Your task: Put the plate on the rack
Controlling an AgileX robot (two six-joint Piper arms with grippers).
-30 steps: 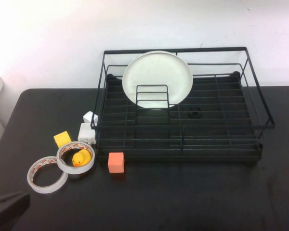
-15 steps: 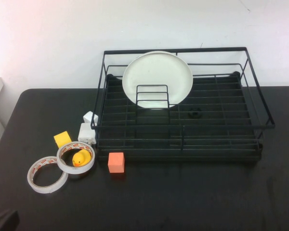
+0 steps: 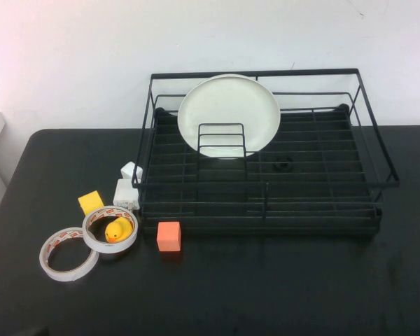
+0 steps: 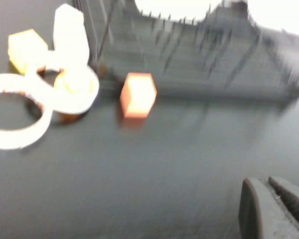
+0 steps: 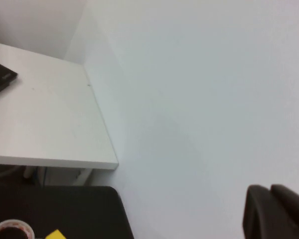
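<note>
Your left gripper's (image 4: 276,209) jaws sat pressed together, empty, above the table (image 3: 266,294); likewise the right gripper (image 5: 276,211). The plate (image 3: 228,112) stood in the rack (image 3: 266,189), propped on its divider, and a bump could topple it.

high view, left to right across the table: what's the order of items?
Flat tape roll → yellow block → duck inside second tape roll → orange block → plate standing in rack. Left gripper shows only in its wrist view, right gripper likewise.
</note>
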